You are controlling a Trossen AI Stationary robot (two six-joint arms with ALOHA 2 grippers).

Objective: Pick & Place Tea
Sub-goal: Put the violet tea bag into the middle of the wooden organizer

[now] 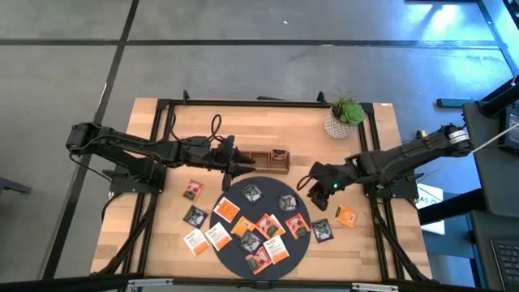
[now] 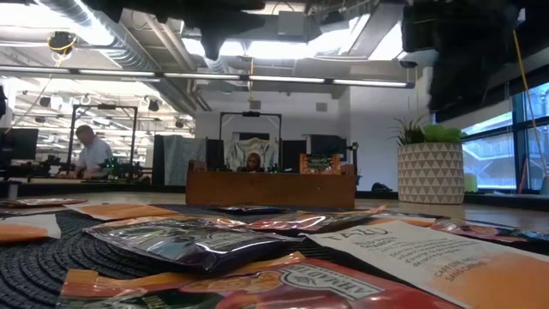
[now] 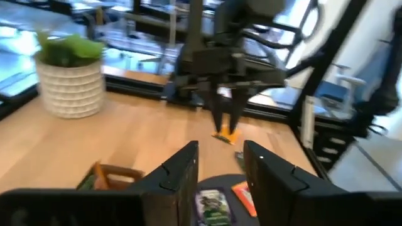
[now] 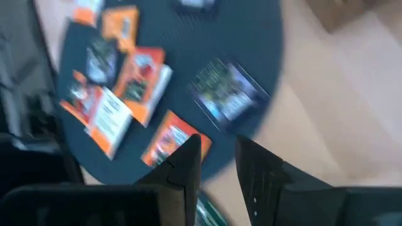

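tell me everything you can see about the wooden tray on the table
The wooden tray is a brown, low-walled oblong box, standing flat toward the table's far side, just beyond the dark round mat. The high view shows dividers inside; something small sits in its end nearer the potted plant. The low view shows its long side wall, plain wood, with colourful items poking above the rim. The left hand hovers at its near edge; it isn't touching the tray.

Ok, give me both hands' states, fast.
Left hand: open, empty, hovering at the dark round mat's edge near the wooden tray.
Right hand: open, empty, at the mat's right edge.
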